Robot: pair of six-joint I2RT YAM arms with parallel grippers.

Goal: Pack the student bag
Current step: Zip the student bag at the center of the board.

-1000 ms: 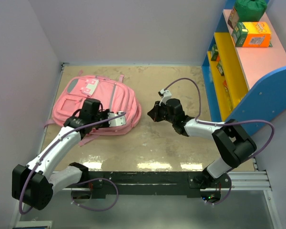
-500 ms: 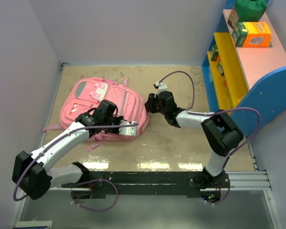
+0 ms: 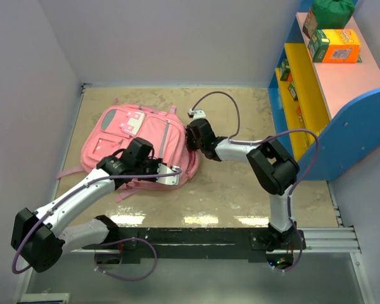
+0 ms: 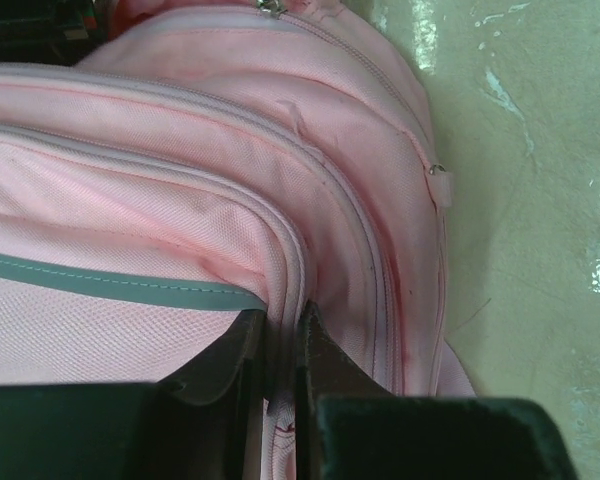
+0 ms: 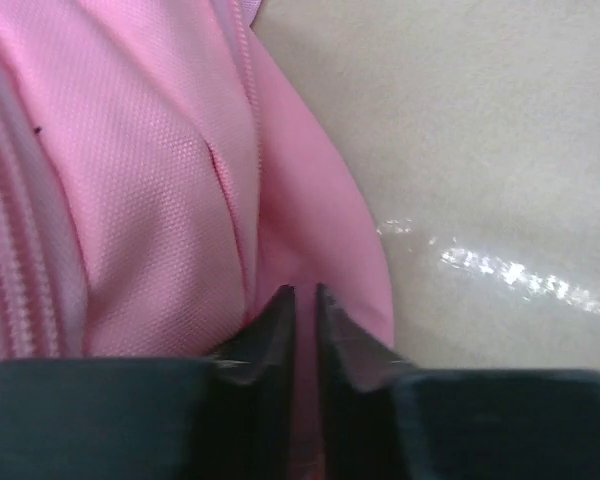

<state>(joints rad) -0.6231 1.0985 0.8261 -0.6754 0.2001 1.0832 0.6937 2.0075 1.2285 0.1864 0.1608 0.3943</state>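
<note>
The student bag [image 3: 130, 136], pink with grey trim and a white label, lies flat on the table left of centre. My left gripper [image 3: 176, 173] is at its near right corner. In the left wrist view this gripper [image 4: 280, 318] is shut on a fold of the bag [image 4: 180, 180] beside a zip seam. My right gripper [image 3: 191, 140] reaches across to the bag's right edge. In the right wrist view its jaws [image 5: 304, 292] stand narrowly apart, pinching a flap of the pink fabric [image 5: 130, 180].
A blue, yellow and pink shelf unit [image 3: 323, 95] stands along the right side, with an orange box [image 3: 339, 45] and a green item [image 3: 331, 11] on top. White walls close in the left and back. Bare beige tabletop [image 3: 240, 183] lies right of the bag.
The left arm has dragged the bag to the right and turned it a little. The right gripper swung left from the open table to the bag's right edge and is closing on its fabric.
</note>
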